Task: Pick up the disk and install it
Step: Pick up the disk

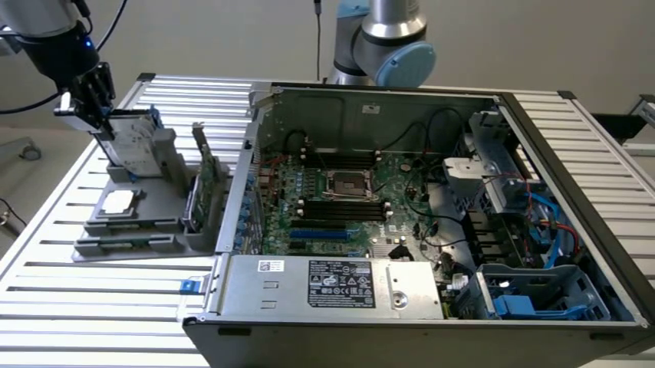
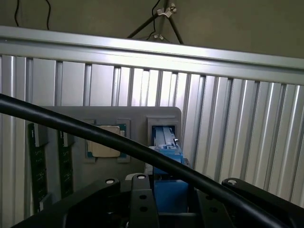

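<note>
Status: early stage, pick-up not complete, install not begun.

Task item: disk stands upright on edge in a slot of the grey holder, on the slatted table, at the exterior view's left of the open computer case. Judged seated in the slot, not yet lifted clear. Well apart from the case.

Tool: gripper is down at the disk's top edge, at its far corner, touching it. In the wrist view the disk shows its blue rail directly below the tool, centred. Grip state: cannot tell from either view whether it is clamped on the disk or only set around it.

Other items in holder, untouched: small silver square piece lying flat, green card upright beside the case wall.

Case: lid off, interior exposed. Blue plastic bay at the front corner, exterior view's right, looks vacant; prob. the install location, but that is a judgement only.

Done: approach to the disk. Left: lift out of holder, carry over to case, seat in bay.
</note>
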You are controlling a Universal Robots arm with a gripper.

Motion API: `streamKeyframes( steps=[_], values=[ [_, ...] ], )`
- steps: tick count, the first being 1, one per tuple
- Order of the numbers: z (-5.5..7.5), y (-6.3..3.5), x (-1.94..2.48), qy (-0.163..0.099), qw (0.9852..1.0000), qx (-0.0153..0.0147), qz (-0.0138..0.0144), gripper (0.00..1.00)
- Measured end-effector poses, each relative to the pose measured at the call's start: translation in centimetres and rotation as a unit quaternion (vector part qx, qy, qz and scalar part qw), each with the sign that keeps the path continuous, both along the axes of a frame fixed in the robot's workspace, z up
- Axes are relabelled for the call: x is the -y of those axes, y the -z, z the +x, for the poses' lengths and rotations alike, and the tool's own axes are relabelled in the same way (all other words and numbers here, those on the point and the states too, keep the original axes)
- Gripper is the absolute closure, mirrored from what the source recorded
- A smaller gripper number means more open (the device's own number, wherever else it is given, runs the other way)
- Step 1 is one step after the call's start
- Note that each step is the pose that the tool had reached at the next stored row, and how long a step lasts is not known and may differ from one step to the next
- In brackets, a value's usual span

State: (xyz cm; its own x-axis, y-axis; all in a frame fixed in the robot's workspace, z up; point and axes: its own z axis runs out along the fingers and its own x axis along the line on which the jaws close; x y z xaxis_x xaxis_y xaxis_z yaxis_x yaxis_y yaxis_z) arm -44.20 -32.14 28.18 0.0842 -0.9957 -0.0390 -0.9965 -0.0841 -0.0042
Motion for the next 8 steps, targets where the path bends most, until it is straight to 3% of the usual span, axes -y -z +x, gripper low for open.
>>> streamKeyframes(
  steps=[8],
  values=[
    [0.0, 0.01, 0.08, 0.0, 1.0, 0.0001, 0.0, 0.68]
  ],
)
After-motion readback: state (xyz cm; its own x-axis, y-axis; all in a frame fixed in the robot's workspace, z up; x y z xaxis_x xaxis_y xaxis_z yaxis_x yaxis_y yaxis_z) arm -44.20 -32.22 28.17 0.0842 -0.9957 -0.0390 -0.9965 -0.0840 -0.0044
